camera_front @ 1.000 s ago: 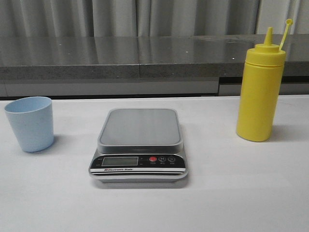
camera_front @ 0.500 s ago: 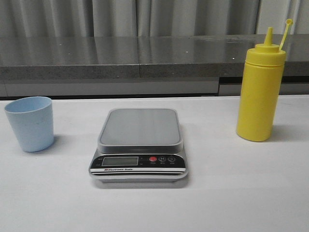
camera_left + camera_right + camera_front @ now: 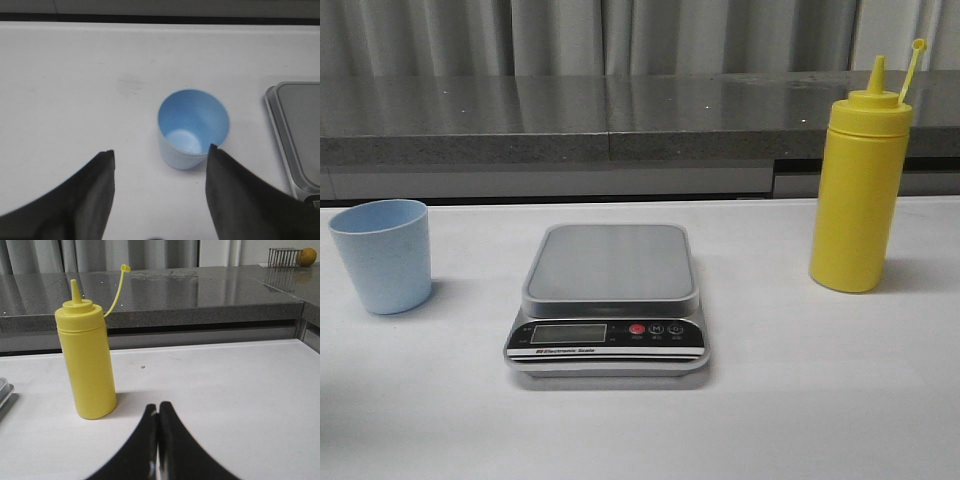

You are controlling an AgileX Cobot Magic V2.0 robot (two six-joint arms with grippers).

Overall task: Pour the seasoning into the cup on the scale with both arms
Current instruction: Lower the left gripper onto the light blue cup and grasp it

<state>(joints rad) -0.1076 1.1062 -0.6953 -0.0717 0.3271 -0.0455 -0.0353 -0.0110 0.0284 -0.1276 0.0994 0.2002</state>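
The pale blue cup (image 3: 383, 255) stands upright and empty on the white table at the left. The silver scale (image 3: 610, 300) sits in the middle with nothing on its platform. The yellow seasoning bottle (image 3: 857, 185) stands upright at the right, its cap hanging off the nozzle. Neither gripper shows in the front view. In the left wrist view my left gripper (image 3: 160, 152) is open and empty, with the cup (image 3: 192, 129) just beyond its fingertips and nearer one of them. In the right wrist view my right gripper (image 3: 158, 407) is shut and empty, short of the bottle (image 3: 88, 360) and to one side.
A grey stone counter (image 3: 620, 115) runs behind the table under a curtain. The scale's edge (image 3: 295, 135) lies beside the cup in the left wrist view. A wire basket (image 3: 282, 256) and an orange (image 3: 306, 256) sit far back on the counter.
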